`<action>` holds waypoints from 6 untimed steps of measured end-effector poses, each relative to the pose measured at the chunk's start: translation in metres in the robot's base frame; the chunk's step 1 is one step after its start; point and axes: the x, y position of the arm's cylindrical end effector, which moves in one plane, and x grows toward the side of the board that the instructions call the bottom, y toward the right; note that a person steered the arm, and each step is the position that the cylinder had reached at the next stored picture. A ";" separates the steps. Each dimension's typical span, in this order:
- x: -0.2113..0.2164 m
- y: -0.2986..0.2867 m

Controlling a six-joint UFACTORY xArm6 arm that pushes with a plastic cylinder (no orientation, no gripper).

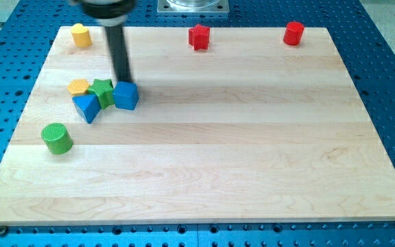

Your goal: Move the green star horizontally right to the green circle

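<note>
The green star [103, 90] lies at the view's left in a tight cluster, between a yellow block [79, 86] on its left, a blue triangle [86, 106] below it and a blue cube [126, 96] on its right. The green circle [57, 138], a short cylinder, stands apart, below and left of the cluster. My tip [124, 80] is at the top edge of the blue cube, just right of and above the star. The dark rod rises from there to the view's top.
A yellow cylinder [81, 34] stands at the board's top left. A red star [199, 36] is at the top middle and a red cylinder [293, 33] at the top right. The wooden board [252, 151] rests on a blue perforated table.
</note>
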 end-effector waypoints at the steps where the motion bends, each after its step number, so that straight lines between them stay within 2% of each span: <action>1: 0.097 0.015; 2: 0.120 0.020; 3: 0.188 0.042; 4: 0.214 -0.027; 6: 0.157 -0.010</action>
